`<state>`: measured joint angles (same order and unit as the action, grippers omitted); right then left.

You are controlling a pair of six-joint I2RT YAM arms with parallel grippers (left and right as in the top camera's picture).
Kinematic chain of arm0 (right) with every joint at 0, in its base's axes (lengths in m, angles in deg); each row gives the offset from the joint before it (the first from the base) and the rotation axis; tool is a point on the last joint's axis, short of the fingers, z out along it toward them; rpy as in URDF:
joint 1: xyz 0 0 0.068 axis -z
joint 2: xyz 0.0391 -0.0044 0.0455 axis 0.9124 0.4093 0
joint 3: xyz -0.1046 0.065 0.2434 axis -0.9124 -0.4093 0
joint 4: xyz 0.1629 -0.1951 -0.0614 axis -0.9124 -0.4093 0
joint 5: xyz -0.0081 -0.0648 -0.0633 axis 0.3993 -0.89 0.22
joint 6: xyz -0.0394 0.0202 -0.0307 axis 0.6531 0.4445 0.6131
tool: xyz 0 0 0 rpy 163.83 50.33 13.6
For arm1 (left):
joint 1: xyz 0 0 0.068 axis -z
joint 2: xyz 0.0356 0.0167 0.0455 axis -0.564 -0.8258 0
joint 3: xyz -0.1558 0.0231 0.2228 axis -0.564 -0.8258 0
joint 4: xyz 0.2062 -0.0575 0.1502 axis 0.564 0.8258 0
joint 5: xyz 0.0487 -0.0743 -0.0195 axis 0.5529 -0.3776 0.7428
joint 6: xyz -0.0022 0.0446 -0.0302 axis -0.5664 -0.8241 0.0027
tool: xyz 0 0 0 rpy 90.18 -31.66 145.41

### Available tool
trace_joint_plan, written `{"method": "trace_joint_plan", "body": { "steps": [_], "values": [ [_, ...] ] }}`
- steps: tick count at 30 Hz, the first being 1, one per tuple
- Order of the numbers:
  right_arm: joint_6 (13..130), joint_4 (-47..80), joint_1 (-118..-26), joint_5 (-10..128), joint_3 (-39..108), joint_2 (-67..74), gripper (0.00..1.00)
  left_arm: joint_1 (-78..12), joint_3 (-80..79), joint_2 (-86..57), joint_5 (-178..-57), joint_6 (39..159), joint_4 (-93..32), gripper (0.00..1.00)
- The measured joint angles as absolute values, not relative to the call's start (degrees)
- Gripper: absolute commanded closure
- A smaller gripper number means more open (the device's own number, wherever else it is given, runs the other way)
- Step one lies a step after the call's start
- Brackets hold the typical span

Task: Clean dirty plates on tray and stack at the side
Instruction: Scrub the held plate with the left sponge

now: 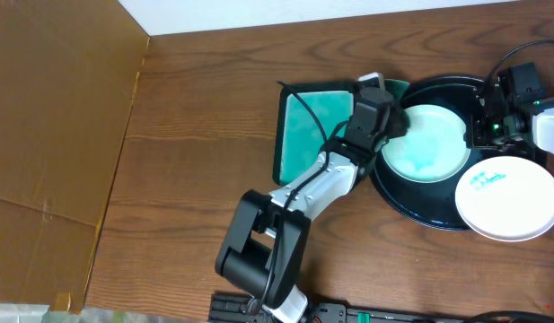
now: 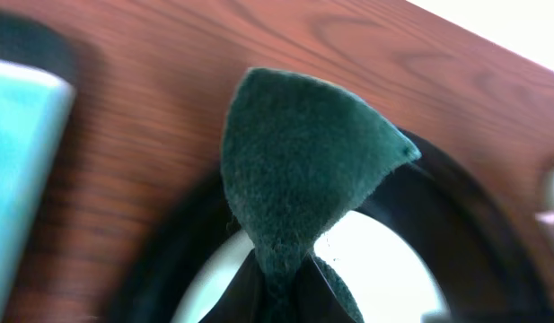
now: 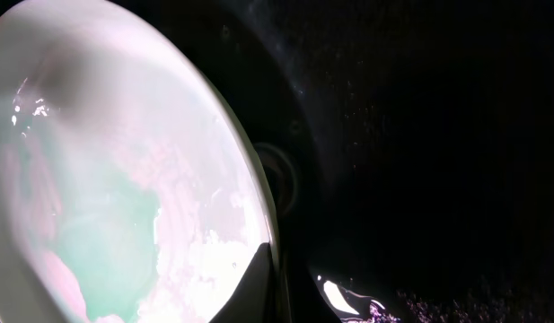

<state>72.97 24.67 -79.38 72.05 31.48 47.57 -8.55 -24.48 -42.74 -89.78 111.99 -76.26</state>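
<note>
Green pad [image 2: 303, 170] pinched, left claw [image 2: 281, 269]; right claw [image 3: 281, 289] clamps mint plate [image 3: 124, 179]; white plate [image 1: 508, 199] beside.

Left open, right crowded.
Bare wooden table [image 1: 196, 135] lies free between brown cardboard panel [image 1: 52, 108] and teal-lined rectangular tray [image 1: 303, 135]. The left pincer [image 2: 284, 292], clamping a dark green scouring pad [image 2: 303, 170], blocks the left rim of the glossy round black tray [image 1: 420, 211]; the right pincer [image 1: 479, 133] pinches the right edge of the pale mint-green plate [image 1: 425, 144]; a white round plate [image 1: 510, 197] covers the near-right rim.
</note>
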Motion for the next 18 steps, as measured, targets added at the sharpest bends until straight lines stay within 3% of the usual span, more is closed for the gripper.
{"method": "trace_joint_plan", "body": {
  "steps": [9, 18],
  "values": [
    [72.97, 24.73, -79.36, 72.03, 31.48, 47.57, 0.99, -3.85, -24.53, -51.36, -96.52, 118.87, -83.02, 0.93],
    [72.97, 24.78, -79.36, 72.05, 31.48, 47.57, 0.99, -4.11, -24.22, -53.15, -92.43, 111.92, -78.38, 0.93]
  ]
}}
